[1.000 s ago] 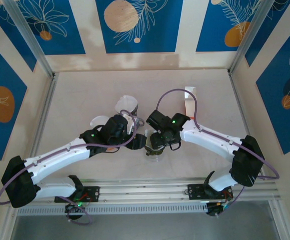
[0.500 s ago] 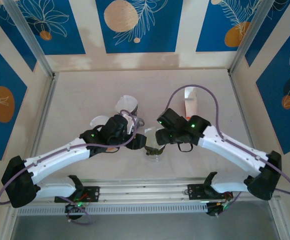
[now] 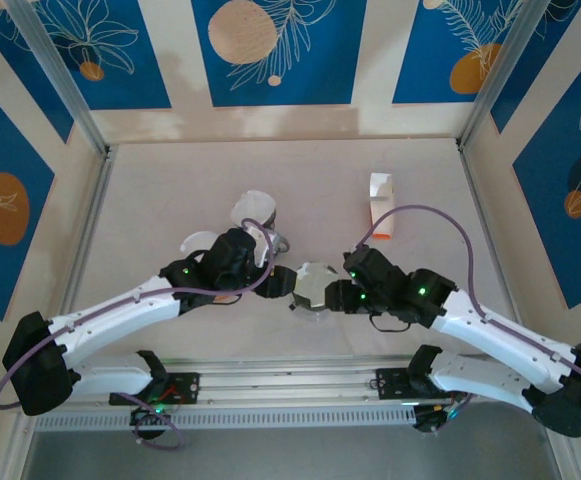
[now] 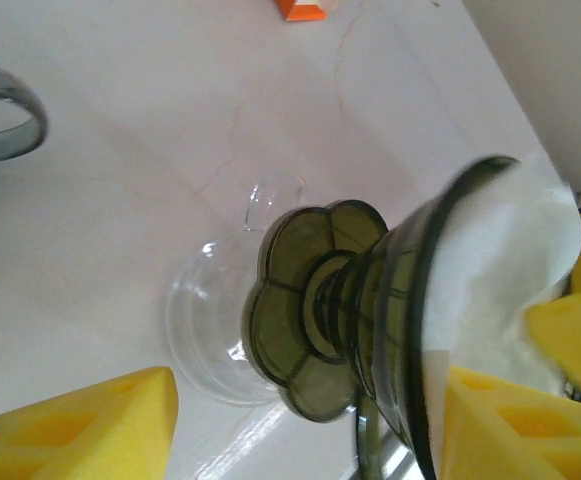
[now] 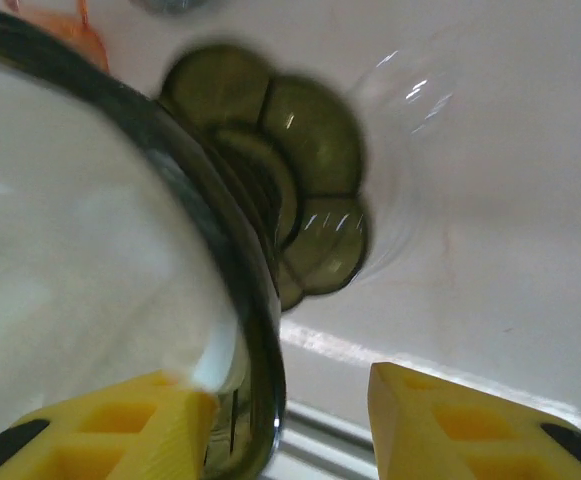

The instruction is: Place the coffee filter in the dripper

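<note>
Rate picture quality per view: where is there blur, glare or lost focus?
Top external: evenly lit, sharp, soft shadows; the white filter reads clearly. Left wrist: dripper base fairly crisp, its rim and filter near the lens soft; glare streak on the table. Right wrist: dripper rim smeared, filter washed out, bright glare band across the table.

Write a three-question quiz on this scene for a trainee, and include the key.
1. Multiple choice: the white filter lies A) beside the dripper, B) inside it, C) underneath it.
2. True or false: the orange-and-white carton touches the dripper.
3. Fill in: the ___ tool is on the side of the dripper nearer the carton.
Key: 1 B; 2 false, bare table lies between them; 3 right tool.
</note>
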